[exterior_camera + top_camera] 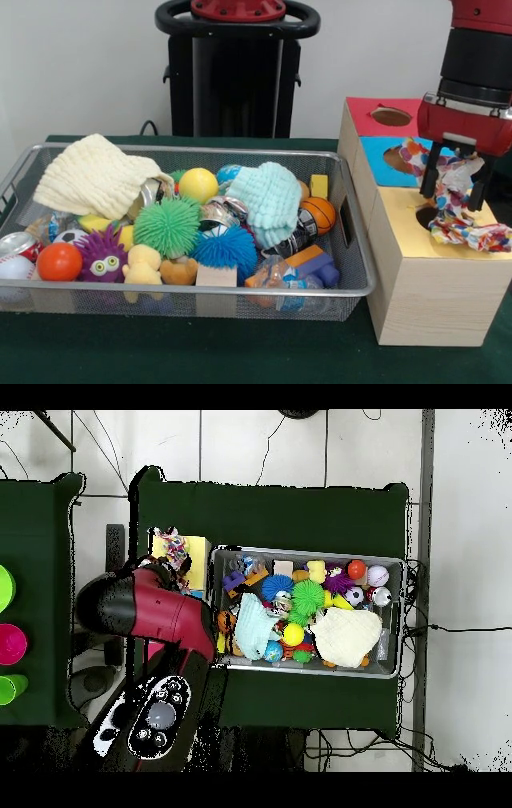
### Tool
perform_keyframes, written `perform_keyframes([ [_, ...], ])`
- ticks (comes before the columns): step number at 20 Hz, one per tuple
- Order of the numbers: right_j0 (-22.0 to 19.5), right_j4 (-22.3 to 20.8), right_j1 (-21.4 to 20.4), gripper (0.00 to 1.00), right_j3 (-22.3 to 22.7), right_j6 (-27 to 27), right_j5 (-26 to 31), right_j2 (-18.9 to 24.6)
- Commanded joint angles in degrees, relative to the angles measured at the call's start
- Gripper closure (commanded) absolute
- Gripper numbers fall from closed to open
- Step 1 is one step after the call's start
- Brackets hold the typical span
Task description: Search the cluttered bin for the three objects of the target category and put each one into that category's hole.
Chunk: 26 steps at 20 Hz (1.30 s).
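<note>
My gripper (456, 192) hangs over the yellow top of the wooden box (424, 280), to the right of the wire-mesh bin (356, 240). It is open around a crumpled wrapper with multicoloured dots (472, 234). The wrapper is between the fingers and its lower end rests on the yellow top, beside the dark hole (422, 214). A part of the dotted plastic reaches left over the blue section's hole (396, 158). In the overhead view the wrapper (172, 544) lies on the yellow top (197, 556) and the arm hides the gripper. A crinkly clear plastic piece (282, 278) lies at the bin's front right.
The bin (300, 550) holds two knitted cloths (96, 176), spiky rubber balls (166, 226), dented cans (18, 242), balls, blocks and soft toys. The box also has a red section with a hole (390, 116). The robot's pedestal (232, 72) stands behind the bin.
</note>
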Motion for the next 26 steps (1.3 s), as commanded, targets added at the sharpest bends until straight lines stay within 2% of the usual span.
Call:
perform_keyframes([
  [1,-1.0,-0.9,-3.7,0.00,0.9,11.3,12.8,1.8],
  [5,-1.5,-1.3,-5.6,0.00,1.5,10.6,14.6,1.9],
  [13,-2.2,-1.4,-6.0,0.00,2.1,10.3,13.2,2.6],
  [23,-0.9,-3.1,-4.2,0.00,0.0,10.8,11.2,0.1],
  [24,-0.7,-3.1,-4.1,1.00,-0.1,11.0,11.0,-0.2],
  [26,-0.8,-3.0,-4.1,1.00,0.0,11.0,10.5,0.0],
])
